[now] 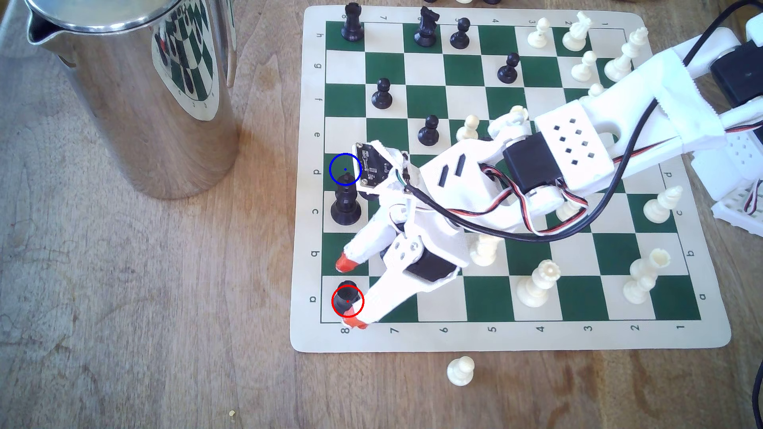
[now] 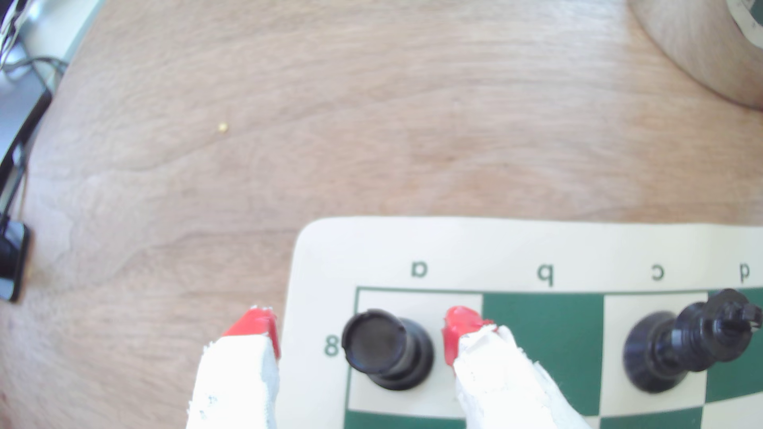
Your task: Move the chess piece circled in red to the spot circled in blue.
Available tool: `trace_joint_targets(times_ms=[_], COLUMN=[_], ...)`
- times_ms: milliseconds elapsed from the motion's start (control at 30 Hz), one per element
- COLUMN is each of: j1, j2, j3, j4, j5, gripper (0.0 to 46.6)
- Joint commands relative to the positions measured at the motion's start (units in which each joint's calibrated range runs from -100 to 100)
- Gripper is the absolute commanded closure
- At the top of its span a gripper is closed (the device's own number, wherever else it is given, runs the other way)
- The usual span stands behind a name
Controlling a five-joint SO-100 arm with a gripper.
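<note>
The chess piece circled in red, a stout black rook (image 1: 347,298) (image 2: 384,350), stands upright on the cream corner square a8. My gripper (image 1: 351,293) (image 2: 358,334) is open and low over that corner, one red-tipped finger on each side of the rook. One fingertip (image 2: 458,334) is close to the rook's base; the other (image 2: 258,330) is over the mat's border, with a wider gap. The spot circled in blue (image 1: 345,169) is the dark green square d8, three squares up the same edge in the exterior view. It has no piece on it.
A tall black king (image 1: 346,206) (image 2: 681,346) stands on c8, between the rook and the blue ring. A steel jug (image 1: 144,82) stands off the board at the exterior view's left. A white pawn (image 1: 460,370) lies off the mat's near edge. Several pawns and white pieces dot the board.
</note>
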Motion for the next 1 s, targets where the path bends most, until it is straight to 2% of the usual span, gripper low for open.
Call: trace_joint_targets(times_ms=[0, 533, 667, 733, 967], j1=[-0.1, -1.0, -1.1, -1.1, -1.3], j2=[-1.9, -0.9, -0.8, -0.8, -0.7], j3=[-5.7, -5.7, -5.7, -5.2, -5.0], j4=[-1.1, -1.3, -1.4, -2.7, -3.5], j5=[-0.3, -0.4, -0.4, -0.6, -0.6], gripper=[24.7, 26.8, 29.2, 34.3, 38.7])
